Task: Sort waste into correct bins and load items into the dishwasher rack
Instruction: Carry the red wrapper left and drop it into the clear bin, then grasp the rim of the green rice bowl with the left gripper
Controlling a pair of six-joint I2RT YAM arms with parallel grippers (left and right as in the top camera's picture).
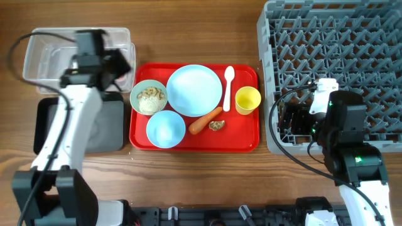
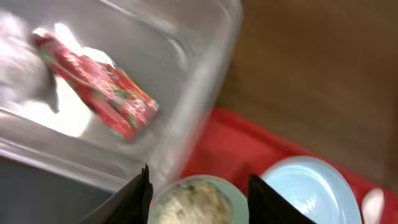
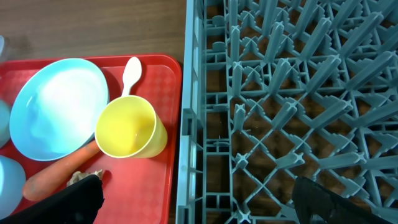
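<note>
Waste, sorted so far: the wrapper [image 2: 96,84] lies inside the clear tub [image 2: 193,81], up and to the left of my left gripper [image 2: 199,177]. A white blur beside the wrapper may be the tissue; I cannot confirm it. The left jaws stand apart with nothing between them, over the tub's near corner.

Outstanding waste: the rice scraps [image 2: 193,205] sit in the green bowl [image 1: 134,93], to the right of the left jaws. The carrot [image 3: 56,174] and the lump [image 3: 78,177] lie on the red tray [image 3: 168,68], just left of my right gripper [image 3: 196,186]. The black tray [image 1: 107,129] is partly hidden under my left arm, so I cannot report its contents.

The right jaws are spread wide and hold nothing, over the near-left edge of the rack [image 3: 280,93]. No dish shows in the rack. The plate [image 3: 59,106], blue bowl [image 1: 166,129], cup [image 3: 127,130] and spoon [image 3: 130,71] are all on the red tray, left of the right jaws.

Assessment: early stage. One waste item is confirmed binned and dish loading has not begun.
</note>
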